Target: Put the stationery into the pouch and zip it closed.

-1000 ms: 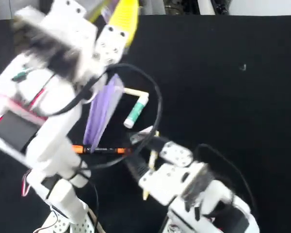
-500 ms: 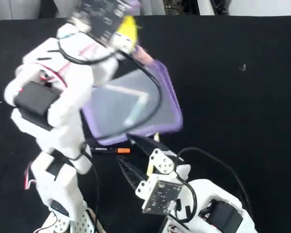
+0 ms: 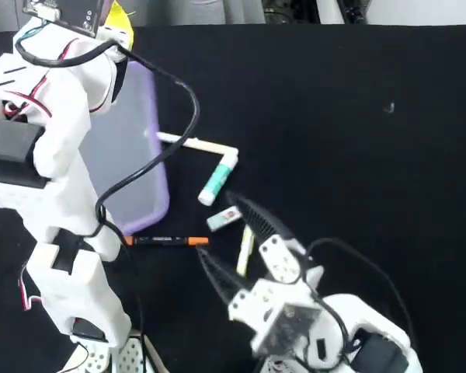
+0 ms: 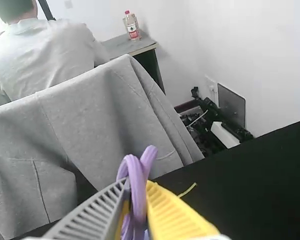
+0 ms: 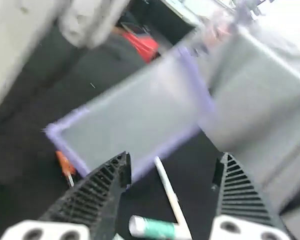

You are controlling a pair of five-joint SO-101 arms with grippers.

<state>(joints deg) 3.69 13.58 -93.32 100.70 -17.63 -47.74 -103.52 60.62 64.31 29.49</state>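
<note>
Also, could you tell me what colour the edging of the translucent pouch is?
Purple; the translucent pouch shows its edging best in the high view.

The pouch is at the left part of the table. The strap loop at its far end is pinched between the jaws of the left gripper. A pen starts at the right edge of the pouch and runs away from it to the right. A glue stick lies right of the pouch, with its far end at the outer end of the pen. A marker lies just before the pouch's near edge. An eraser is right of the pouch's near corner. A pencil is further right and nearer to the arm bases. Seen from above, both lie between the spread fingers of the right gripper.
</note>
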